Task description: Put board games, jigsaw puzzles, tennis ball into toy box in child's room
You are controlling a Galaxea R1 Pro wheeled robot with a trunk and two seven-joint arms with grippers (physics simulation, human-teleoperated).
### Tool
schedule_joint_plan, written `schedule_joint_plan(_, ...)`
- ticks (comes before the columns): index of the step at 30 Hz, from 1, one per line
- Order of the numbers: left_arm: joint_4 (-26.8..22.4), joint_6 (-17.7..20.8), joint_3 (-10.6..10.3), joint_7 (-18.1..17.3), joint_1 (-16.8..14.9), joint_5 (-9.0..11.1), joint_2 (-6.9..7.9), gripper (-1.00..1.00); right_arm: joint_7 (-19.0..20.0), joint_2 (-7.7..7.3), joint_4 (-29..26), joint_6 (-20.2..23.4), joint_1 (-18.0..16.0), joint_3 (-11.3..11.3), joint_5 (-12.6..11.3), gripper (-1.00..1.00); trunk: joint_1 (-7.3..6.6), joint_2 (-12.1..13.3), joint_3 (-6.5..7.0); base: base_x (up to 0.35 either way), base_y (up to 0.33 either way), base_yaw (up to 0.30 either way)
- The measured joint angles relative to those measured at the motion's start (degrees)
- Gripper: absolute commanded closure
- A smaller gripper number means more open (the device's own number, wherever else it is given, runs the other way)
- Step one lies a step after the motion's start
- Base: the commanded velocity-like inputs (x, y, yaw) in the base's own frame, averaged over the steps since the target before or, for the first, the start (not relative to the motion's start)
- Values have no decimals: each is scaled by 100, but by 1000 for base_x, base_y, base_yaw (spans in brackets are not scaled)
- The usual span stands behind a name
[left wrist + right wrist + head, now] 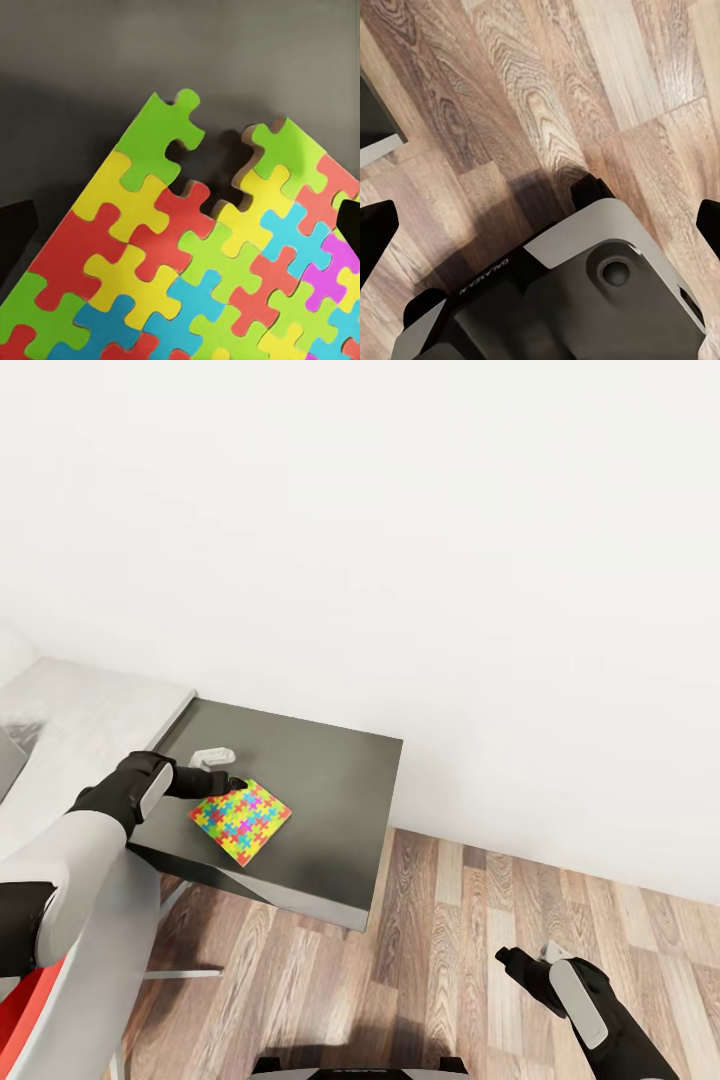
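Observation:
One jigsaw puzzle (pixel 242 821), a flat square of yellow, red, blue and green pieces, lies on the dark grey side desk (pixel 330 800) of the table. My left gripper (pixel 237 784) hangs at the puzzle's far corner. In the left wrist view the puzzle (pixel 150 247) spreads under my open left gripper (pixel 182 225), whose dark fingertips (pixel 15 229) stand wide apart at the picture's edges. My right gripper (pixel 512 960) is low over the wood floor, open and holding nothing (pixel 542 225).
The white-topped desk (pixel 90 710) joins the dark desk on the left. A small white object (pixel 210 758) sits on the dark desk behind my left gripper. A white wall stands behind. The wood-plank floor (pixel 470 920) spreads to the right, with my base (pixel 577 300) below.

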Motion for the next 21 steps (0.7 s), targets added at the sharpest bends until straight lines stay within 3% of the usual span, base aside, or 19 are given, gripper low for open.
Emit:
schedule_joint_plan(6, 1, 5, 0, -70, 2, 5, 0, -100, 1, 0, 0, -3, 1, 0, 0, -100, 0, 0, 0, 0, 0, 0)
schedule_joint_plan(13, 7, 20, -25, -415, 3, 1, -6, -100, 4, 0, 0, -2, 1, 0, 0, -100, 0, 0, 0, 0, 0, 0)
schedule_joint_plan(18, 8, 24, -365, -492, 4, 6, -23, -100, 4, -3, 0, 2, -2, 0, 0, -100, 0, 0, 0, 0, 0, 0)
schedule_joint_plan(21, 8, 26, -450, -629, 4, 8, -30, -100, 4, -6, 0, 5, -2, 0, 0, -100, 0, 0, 0, 0, 0, 0)
